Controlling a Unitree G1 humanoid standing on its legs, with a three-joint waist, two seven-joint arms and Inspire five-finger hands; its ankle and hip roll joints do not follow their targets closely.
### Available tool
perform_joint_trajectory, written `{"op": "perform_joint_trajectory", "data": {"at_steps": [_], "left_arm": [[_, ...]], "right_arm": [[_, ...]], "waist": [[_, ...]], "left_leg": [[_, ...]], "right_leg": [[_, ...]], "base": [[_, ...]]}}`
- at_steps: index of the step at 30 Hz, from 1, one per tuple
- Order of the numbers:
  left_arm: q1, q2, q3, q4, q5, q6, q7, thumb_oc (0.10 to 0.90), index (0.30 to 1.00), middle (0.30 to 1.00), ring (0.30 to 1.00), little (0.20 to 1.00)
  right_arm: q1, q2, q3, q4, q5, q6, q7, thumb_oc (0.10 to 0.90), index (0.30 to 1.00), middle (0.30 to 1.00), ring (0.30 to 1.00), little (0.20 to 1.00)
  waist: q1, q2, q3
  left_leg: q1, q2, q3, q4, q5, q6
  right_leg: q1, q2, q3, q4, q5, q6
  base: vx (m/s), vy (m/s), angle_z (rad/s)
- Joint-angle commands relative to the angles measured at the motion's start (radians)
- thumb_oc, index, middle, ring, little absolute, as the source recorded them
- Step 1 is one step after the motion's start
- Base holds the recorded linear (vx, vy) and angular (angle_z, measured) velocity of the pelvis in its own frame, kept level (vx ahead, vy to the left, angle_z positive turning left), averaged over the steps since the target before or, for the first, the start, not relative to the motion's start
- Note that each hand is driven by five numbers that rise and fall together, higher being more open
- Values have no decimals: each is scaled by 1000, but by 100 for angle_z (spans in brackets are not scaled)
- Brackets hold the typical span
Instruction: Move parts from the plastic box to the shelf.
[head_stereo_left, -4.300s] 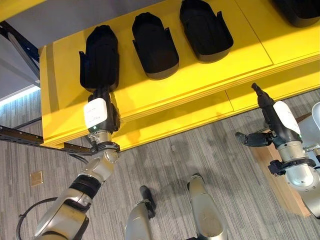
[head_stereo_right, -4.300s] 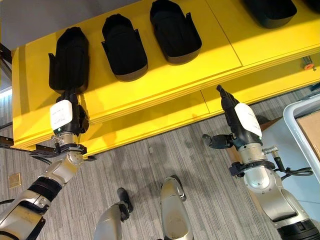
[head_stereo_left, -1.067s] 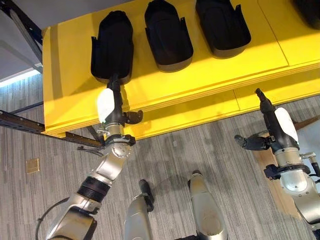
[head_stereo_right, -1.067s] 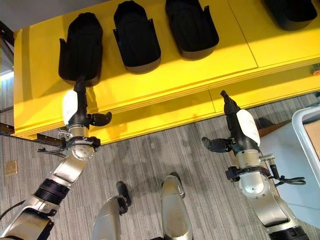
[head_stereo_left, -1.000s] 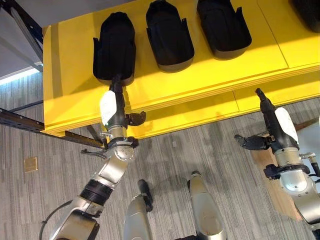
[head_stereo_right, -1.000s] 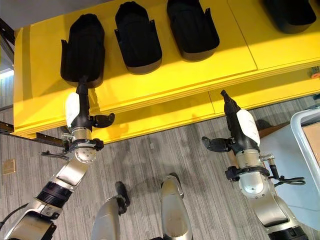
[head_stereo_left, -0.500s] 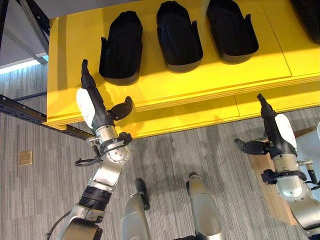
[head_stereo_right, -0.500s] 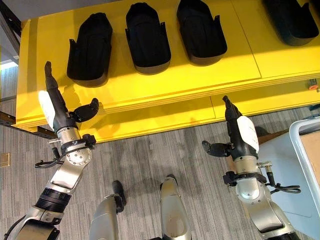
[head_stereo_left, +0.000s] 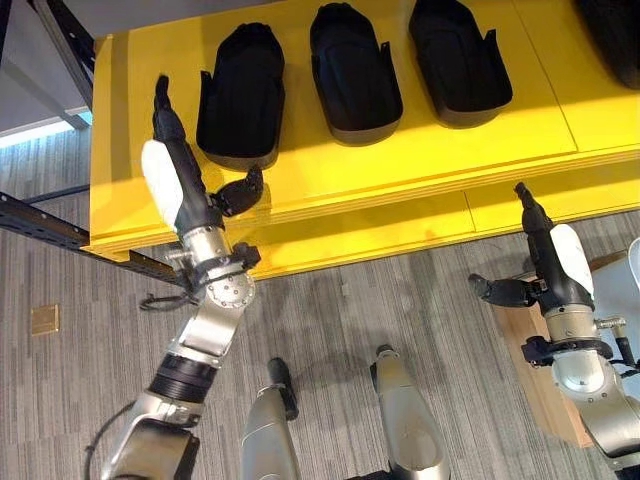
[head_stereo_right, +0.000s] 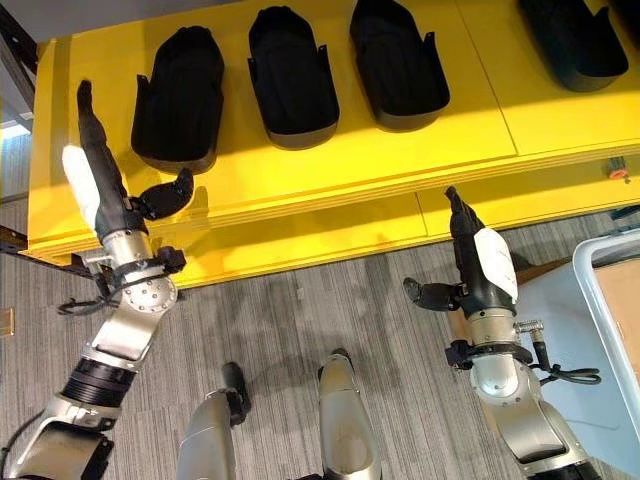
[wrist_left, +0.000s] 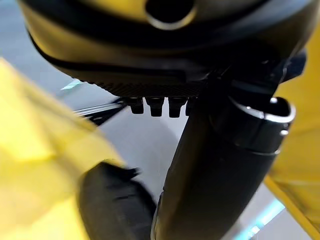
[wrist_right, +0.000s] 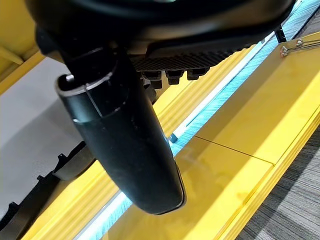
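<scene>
Three black moulded parts (head_stereo_left: 240, 95) (head_stereo_left: 355, 60) (head_stereo_left: 460, 55) lie side by side on the yellow shelf (head_stereo_left: 420, 150), and a fourth part (head_stereo_right: 575, 35) lies further right. My left hand (head_stereo_left: 180, 185) is raised over the shelf's left end, just left of the leftmost part, open, with straight fingers, the thumb out and nothing in it. In the left wrist view its thumb (wrist_left: 215, 165) is close up, with a dark part (wrist_left: 115, 205) past it. My right hand (head_stereo_left: 555, 260) hangs open and empty in front of the shelf's lower edge, thumb (wrist_right: 125, 145) out.
The pale plastic box (head_stereo_right: 605, 280) stands at the far right on the floor side, with a brown surface inside. A wooden board (head_stereo_left: 540, 370) lies under my right arm. A dark metal rail (head_stereo_left: 50, 225) runs past the shelf's left end. The floor is grey carpet.
My left hand has come off the near end of the leftmost part, moved left and risen beside it, leaving the part on the shelf. The right hand has stayed put.
</scene>
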Motion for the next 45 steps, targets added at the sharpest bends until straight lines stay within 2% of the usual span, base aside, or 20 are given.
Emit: {"op": "perform_joint_trajectory", "data": {"at_steps": [1,3,6,8,12,16,17,18,19,21,22,23,27,29,32,36,39,41,44,45], "left_arm": [[-120,117,-6,-8,163,-6,3,900,1000,1000,1000,1000],[-161,217,-31,93,167,17,17,900,1000,1000,1000,1000],[-189,275,-60,166,147,30,34,900,1000,1000,1000,1000],[-195,300,-75,214,94,54,38,900,1000,1000,1000,1000],[-192,309,-66,289,5,14,62,900,1000,1000,1000,1000],[-147,268,-25,303,-67,-14,61,900,1000,1000,1000,1000],[-124,240,-7,292,-72,-11,65,900,1000,1000,1000,1000],[-116,232,-1,290,-77,-12,64,900,1000,1000,1000,1000],[-95,209,12,286,-123,-24,57,900,1000,1000,1000,1000],[-60,179,25,275,-140,-39,61,900,1000,1000,1000,1000],[-26,150,35,253,-185,-58,50,900,1000,1000,1000,1000],[-13,135,40,241,-198,-60,44,900,1000,1000,1000,1000],[69,49,46,165,-224,-51,25,900,1000,1000,1000,1000],[91,22,35,154,-231,-57,25,900,1000,1000,1000,1000],[114,-10,30,146,-237,-60,16,900,1000,1000,1000,1000],[136,-36,16,137,-254,-78,26,900,1000,1000,1000,1000],[150,-53,18,105,-265,-72,43,900,1000,1000,1000,1000],[156,-70,16,88,-249,-77,89,900,1000,1000,1000,1000],[158,-78,11,79,-253,-75,99,900,1000,1000,1000,1000],[178,-94,15,45,-255,-132,128,900,1000,1000,1000,1000]], "right_arm": [[-99,-53,-55,-34,0,-95,-14,900,1000,1000,1000,1000],[-107,-94,-65,-30,13,-109,8,900,1000,1000,1000,1000],[-111,-127,-74,-26,25,-126,28,900,1000,1000,1000,1000],[-119,-157,-82,-23,36,-142,40,900,1000,1000,1000,1000],[-123,-178,-95,-32,75,-167,34,900,1000,1000,1000,1000],[-111,-150,-132,-79,152,-209,-52,900,1000,1000,1000,1000],[-98,-119,-151,-107,194,-220,-105,900,1000,1000,1000,1000],[-94,-109,-157,-113,202,-219,-114,900,1000,1000,1000,1000],[-81,-76,-175,-125,230,-247,-156,900,1000,1000,1000,1000],[-67,-43,-195,-140,197,-285,-181,900,1000,1000,1000,1000],[-59,-21,-206,-158,171,-329,-207,900,1000,1000,1000,1000],[-56,-12,-211,-168,158,-342,-211,900,1000,1000,1000,1000],[-68,21,-227,-222,50,-463,-286,900,1000,1000,1000,1000],[-92,21,-225,-237,10,-489,-332,900,1000,1000,1000,1000],[-112,27,-233,-257,18,-517,-357,900,1000,1000,1000,1000],[-138,33,-229,-277,106,-564,-282,900,1000,1000,1000,1000],[-153,60,-190,-302,222,-571,-123,900,1000,1000,1000,1000],[-197,89,-110,-320,329,-543,16,900,1000,1000,1000,1000],[-241,116,-45,-328,369,-495,58,900,1000,1000,1000,1000],[-336,169,88,-343,382,-393,111,900,1000,1000,1000,1000]], "waist": [[-24,-10,-84],[-41,12,-94],[-55,31,-96],[-65,49,-99],[-73,64,-101],[-81,73,-103],[-86,76,-103],[-88,77,-103],[-92,81,-103],[-94,85,-103],[-95,89,-101],[-95,90,-101],[-83,97,-106],[-74,100,-110],[-65,103,-111],[-52,103,-115],[-40,102,-115],[-21,96,-116],[-4,92,-113],[43,86,-104]], "left_leg": [[65,-22,88,20,-161,83],[81,-23,104,12,-160,81],[93,-26,116,3,-157,78],[109,-31,124,-9,-156,76],[123,-33,133,-20,-155,74],[133,-37,136,-31,-153,74],[139,-39,139,-38,-154,74],[141,-39,141,-39,-154,74],[143,-40,142,-40,-155,74],[144,-42,142,-41,-156,74],[150,-44,144,-46,-156,75],[153,-45,144,-47,-156,76],[167,-51,139,-60,-154,78],[173,-55,135,-66,-153,79],[177,-57,131,-74,-148,78],[181,-58,124,-78,-146,73],[184,-62,116,-76,-146,74],[177,-63,105,-72,-141,70],[171,-65,95,-70,-137,68],[152,-70,68,-67,-127,65]], "right_leg": [[21,53,-60,-4,-53,-144],[22,45,-49,-4,-56,-141],[20,38,-40,-3,-57,-139],[24,31,-31,-9,-58,-136],[27,23,-23,-15,-59,-132],[24,24,-10,-19,-55,-127],[24,25,-6,-25,-53,-124],[24,26,-4,-25,-53,-123],[23,28,0,-24,-53,-122],[23,28,3,-24,-54,-118],[28,28,6,-28,-53,-118],[29,27,6,-29,-53,-117],[44,20,1,-41,-50,-112],[52,15,-4,-48,-48,-109],[58,10,-12,-56,-45,-108],[68,1,-23,-61,-47,-106],[78,-3,-28,-63,-46,-107],[79,-6,-37,-64,-45,-110],[82,-9,-46,-61,-45,-113],[81,-12,-66,-53,-49,-121]], "base": [[53,133,-15],[66,178,-20],[35,137,-14],[47,174,-11],[25,101,-8],[1,61,-5],[-9,57,-4],[-10,76,-8],[-8,58,-16],[-1,60,-15],[11,59,-6],[21,76,-6],[4,22,-3],[0,0,0],[0,0,0],[0,0,0],[-7,-11,2],[-50,-50,5],[-70,-82,21],[-116,-138,26]]}}
